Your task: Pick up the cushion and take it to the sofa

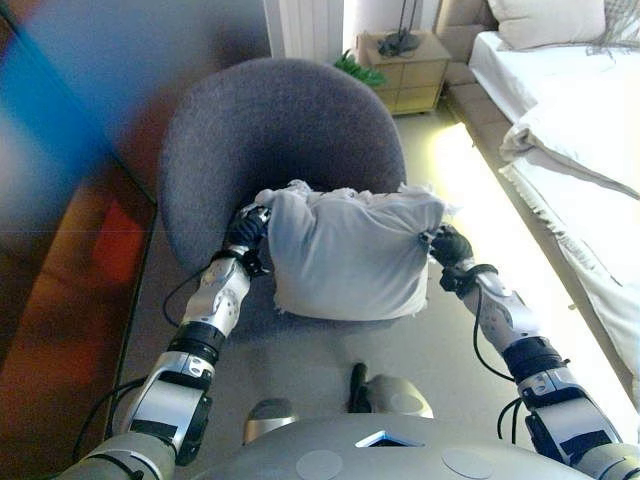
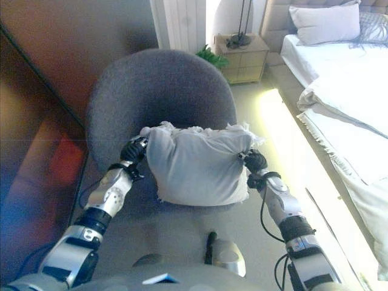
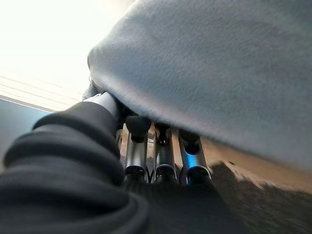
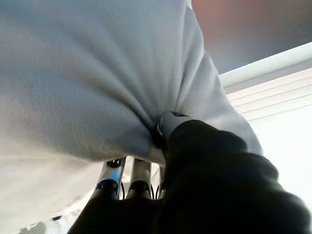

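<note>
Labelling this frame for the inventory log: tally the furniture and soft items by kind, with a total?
Chair: 1
Cushion, held between left robot hand and right robot hand: 1
Bedside cabinet: 1
Bed: 1
Pillow on the bed: 1
Total: 5

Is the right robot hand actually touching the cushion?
Touching. The right wrist view shows the right robot hand pinching a fold of the cushion, the cloth puckered around its thumb.
</note>
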Robot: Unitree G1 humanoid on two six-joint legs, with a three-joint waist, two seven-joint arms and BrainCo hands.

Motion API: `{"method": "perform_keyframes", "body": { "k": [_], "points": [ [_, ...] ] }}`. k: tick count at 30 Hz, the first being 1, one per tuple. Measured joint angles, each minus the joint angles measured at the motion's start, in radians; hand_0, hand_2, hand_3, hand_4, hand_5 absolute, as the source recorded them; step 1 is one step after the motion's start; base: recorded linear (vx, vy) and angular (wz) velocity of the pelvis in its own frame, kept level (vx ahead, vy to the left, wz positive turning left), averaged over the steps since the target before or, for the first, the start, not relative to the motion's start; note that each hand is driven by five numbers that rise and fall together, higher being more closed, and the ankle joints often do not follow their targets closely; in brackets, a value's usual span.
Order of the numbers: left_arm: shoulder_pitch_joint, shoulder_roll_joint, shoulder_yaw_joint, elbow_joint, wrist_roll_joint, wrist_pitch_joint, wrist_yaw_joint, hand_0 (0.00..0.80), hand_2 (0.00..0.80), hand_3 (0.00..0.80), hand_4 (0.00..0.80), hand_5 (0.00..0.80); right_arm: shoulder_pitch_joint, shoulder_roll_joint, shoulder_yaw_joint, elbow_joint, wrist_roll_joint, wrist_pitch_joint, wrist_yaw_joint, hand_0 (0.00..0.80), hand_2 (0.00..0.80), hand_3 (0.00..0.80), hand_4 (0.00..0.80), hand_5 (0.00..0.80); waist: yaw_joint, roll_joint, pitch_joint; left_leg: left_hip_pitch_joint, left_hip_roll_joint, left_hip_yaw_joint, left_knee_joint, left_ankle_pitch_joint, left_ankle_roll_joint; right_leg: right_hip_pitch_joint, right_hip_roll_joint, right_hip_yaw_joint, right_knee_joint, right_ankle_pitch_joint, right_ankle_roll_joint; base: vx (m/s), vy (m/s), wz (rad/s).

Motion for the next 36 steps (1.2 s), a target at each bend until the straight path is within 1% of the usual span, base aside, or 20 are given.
{"method": "perform_keyframes", "body": {
  "k": [2,4,5,8,9,10,12,13,15,16,17,19,20,22,25,28,31,33,35,36],
  "points": [
    [0.001,0.002,0.003,-0.016,-0.001,-0.014,0.000,0.800,0.800,0.800,0.800,0.800,-0.006,0.005,0.000,0.000,0.000,0.000,0.000,0.800,0.800,0.800,0.800,0.800,0.003,-0.006,-0.002,-0.033,0.023,0.046,-0.018,-0.005,0.004,0.014,0.006,-0.001,-0.022,-0.006,-0.008,0.163,0.037,-0.06],
    [0.002,0.004,0.007,-0.020,-0.001,-0.014,0.000,0.800,0.800,0.800,0.800,0.800,-0.013,0.007,0.000,0.000,0.000,0.000,-0.003,0.800,0.800,0.800,0.800,0.800,0.005,-0.015,-0.003,-0.029,0.052,0.100,-0.146,-0.012,0.013,0.035,0.010,-0.001,-0.044,-0.008,-0.013,0.183,0.098,0.00],
    [0.002,0.006,0.010,-0.020,-0.001,-0.014,-0.001,0.800,0.800,0.800,0.800,0.800,-0.026,0.006,0.000,0.000,0.000,0.001,-0.010,0.800,0.800,0.800,0.800,0.800,0.005,-0.014,-0.003,-0.032,0.062,0.106,-0.216,-0.011,0.015,0.043,0.013,-0.001,-0.056,-0.008,-0.012,0.191,0.120,0.00],
    [-0.001,0.009,0.007,-0.018,-0.003,-0.014,-0.001,0.800,0.800,0.800,0.800,0.800,-0.053,-0.002,0.002,0.000,0.001,0.005,-0.022,0.800,0.800,0.800,0.800,0.800,0.005,-0.014,-0.002,-0.038,0.082,0.091,-0.401,-0.008,0.016,0.076,0.022,-0.001,-0.085,-0.013,-0.001,0.218,0.112,0.03],
    [-0.012,0.009,-0.003,-0.006,-0.011,-0.015,-0.001,0.800,0.800,0.800,0.800,0.800,-0.056,-0.007,0.000,0.000,0.001,0.005,-0.027,0.800,0.800,0.800,0.800,0.800,0.005,-0.014,-0.001,-0.041,0.078,0.078,-0.468,0.002,0.021,0.091,0.022,-0.002,-0.096,-0.014,0.005,0.251,0.066,0.10],
    [-0.017,0.009,-0.011,-0.002,-0.011,-0.015,-0.001,0.800,0.800,0.800,0.800,0.800,-0.059,-0.009,-0.001,0.000,0.001,0.005,-0.031,0.800,0.800,0.800,0.800,0.800,0.005,-0.012,0.000,-0.046,0.076,0.066,-0.530,0.019,0.033,0.102,0.023,-0.001,-0.102,-0.017,0.013,0.283,0.058,0.08],
    [-0.018,0.009,-0.011,0.002,-0.019,-0.017,-0.002,0.800,0.800,0.800,0.800,0.800,-0.063,-0.008,0.000,0.002,0.001,0.005,-0.033,0.800,0.800,0.800,0.800,0.800,0.010,0.001,0.010,-0.048,0.076,0.055,-0.653,0.076,0.028,0.132,0.023,0.007,-0.110,-0.030,0.032,0.304,0.062,-0.06],
    [-0.017,0.009,-0.012,0.005,-0.020,-0.017,-0.002,0.800,0.800,0.800,0.800,0.800,-0.063,-0.008,0.001,0.005,0.001,0.005,-0.033,0.800,0.800,0.800,0.800,0.800,0.016,0.011,0.016,-0.047,0.074,0.043,-0.695,0.103,0.026,0.151,0.023,0.016,-0.115,-0.037,0.043,0.267,0.066,-0.27],
    [-0.017,0.010,-0.011,0.010,-0.021,-0.017,-0.004,0.800,0.800,0.800,0.800,0.800,-0.063,-0.016,0.002,0.006,0.001,0.008,-0.031,0.800,0.800,0.800,0.800,0.800,0.036,0.039,0.024,-0.047,0.077,0.042,-0.720,0.113,0.031,0.175,0.018,0.048,-0.111,-0.055,0.075,0.232,0.068,-0.45],
    [-0.016,0.011,-0.011,0.013,-0.021,-0.017,-0.005,0.800,0.800,0.800,0.800,0.800,-0.063,-0.022,0.011,0.005,0.001,0.010,-0.031,0.800,0.800,0.800,0.800,0.800,0.042,0.065,0.020,-0.047,0.075,0.043,-0.722,0.105,0.035,0.185,0.021,0.058,-0.107,-0.064,0.099,0.211,0.070,-0.38],
    [-0.019,0.013,-0.010,0.020,-0.021,-0.018,-0.010,0.800,0.800,0.800,0.800,0.800,-0.063,-0.027,0.022,0.006,0.002,0.011,-0.029,0.800,0.800,0.800,0.800,0.800,0.043,0.090,0.008,-0.030,0.074,0.039,-0.750,0.118,0.037,0.179,0.022,0.070,-0.095,-0.073,0.127,0.214,0.080,-0.31],
    [-0.023,0.049,-0.005,0.024,-0.022,-0.021,-0.013,0.800,0.800,0.800,0.800,0.800,-0.062,-0.009,0.050,0.006,0.002,0.016,-0.024,0.800,0.800,0.800,0.800,0.800,0.051,0.063,0.002,-0.013,0.029,0.051,-0.787,0.152,0.057,0.165,-0.018,0.109,-0.081,-0.086,0.143,0.199,0.093,-0.26],
    [-0.025,0.061,-0.004,0.024,-0.021,-0.022,-0.014,0.800,0.800,0.800,0.800,0.800,-0.062,-0.003,0.058,0.007,0.002,0.019,-0.023,0.800,0.800,0.800,0.800,0.800,0.052,0.062,0.001,-0.008,0.015,0.051,-0.799,0.197,0.085,0.171,-0.032,0.111,-0.089,-0.085,0.171,0.199,0.117,-0.09],
    [-0.024,0.077,-0.002,0.024,-0.021,-0.022,-0.014,0.800,0.800,0.800,0.800,0.800,-0.062,0.023,0.066,0.010,0.002,0.020,-0.023,0.800,0.800,0.800,0.800,0.800,0.058,0.049,0.004,0.011,-0.025,0.056,-0.820,0.196,0.100,0.184,-0.068,0.119,-0.103,-0.090,0.189,0.188,0.132,0.08],
    [-0.024,0.089,0.011,0.024,-0.020,-0.035,-0.012,0.800,0.800,0.800,0.800,0.800,-0.062,0.046,0.077,0.008,0.002,0.020,-0.023,0.800,0.800,0.800,0.800,0.800,0.067,0.039,0.009,0.024,-0.058,0.053,-0.820,0.189,0.116,0.206,-0.095,0.137,-0.116,-0.093,0.223,0.158,0.118,0.14],
    [-0.024,0.082,0.022,0.023,-0.018,-0.047,-0.009,0.800,0.800,0.800,0.800,0.800,-0.062,0.058,0.078,0.008,-0.001,0.019,-0.024,0.800,0.800,0.800,0.800,0.800,0.089,0.037,0.011,0.024,-0.059,0.055,-0.820,0.184,0.115,0.204,-0.099,0.136,-0.115,-0.095,0.225,0.163,0.142,-0.01],
    [-0.024,0.078,0.026,0.024,-0.003,-0.038,-0.004,0.800,0.800,0.800,0.800,0.800,-0.062,0.069,0.077,0.008,-0.001,0.014,-0.050,0.800,0.800,0.800,0.800,0.800,0.099,0.032,0.015,0.025,-0.064,0.057,-0.813,0.168,0.122,0.172,-0.111,0.132,-0.045,-0.123,0.220,0.157,0.185,-0.10],
    [-0.024,0.078,0.024,0.024,0.001,-0.028,0.001,0.800,0.800,0.800,0.800,0.800,-0.061,0.078,0.075,0.008,-0.001,0.008,-0.071,0.800,0.800,0.800,0.800,0.800,0.107,0.029,0.017,0.026,-0.069,0.068,-0.807,0.161,0.128,0.104,-0.124,0.130,0.077,-0.157,0.187,0.189,0.161,-0.41],
    [-0.024,0.084,0.027,0.024,0.002,-0.010,0.005,0.800,0.800,0.800,0.800,0.800,-0.055,0.094,0.077,0.008,-0.001,0.006,-0.093,0.800,0.800,0.800,0.800,0.800,0.108,0.030,0.026,0.045,-0.067,0.073,-0.813,0.161,0.130,0.037,-0.136,0.106,0.205,-0.162,0.173,0.183,0.053,-0.46],
    [-0.022,0.090,0.025,0.024,0.003,-0.002,0.009,0.800,0.800,0.800,0.800,0.800,-0.046,0.105,0.078,0.008,-0.001,0.004,-0.100,0.800,0.800,0.800,0.800,0.800,0.108,0.027,0.027,0.058,-0.067,0.075,-0.818,0.160,0.130,0.021,-0.140,0.104,0.230,-0.170,0.139,0.132,-0.023,-0.42]
  ]
}}
